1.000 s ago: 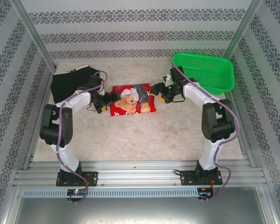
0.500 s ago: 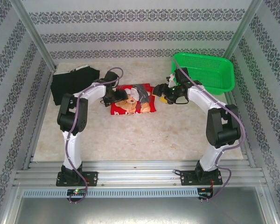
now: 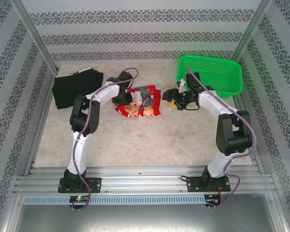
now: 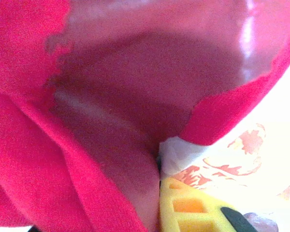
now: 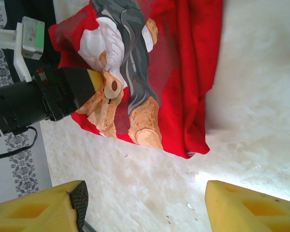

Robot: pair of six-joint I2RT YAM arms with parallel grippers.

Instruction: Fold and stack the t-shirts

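The red t-shirt [image 3: 144,102] with the teddy-bear print lies bunched at the middle back of the table. Its print still shows, gathered at the left part. My left gripper [image 3: 123,95] is closing on that part; red cloth [image 4: 87,121] presses against one yellow finger [image 4: 193,210]. The right wrist view shows the red t-shirt [image 5: 183,72] with the left gripper [image 5: 82,89] at its print. My right gripper [image 3: 170,99] hovers open just right of the shirt, fingers [image 5: 38,210] wide apart over bare table. The black t-shirt [image 3: 76,88] lies folded at the back left.
A green mesh basket [image 3: 212,72] stands at the back right, just behind the right arm. Patterned walls close in the table [image 3: 150,140] on three sides. Bare table surface stretches in front of the shirts toward the arm bases.
My left gripper has travelled right and back, gathering the red shirt at the left part of the print, so the shirt is narrower and bunched. The right gripper drew slightly back to the right.
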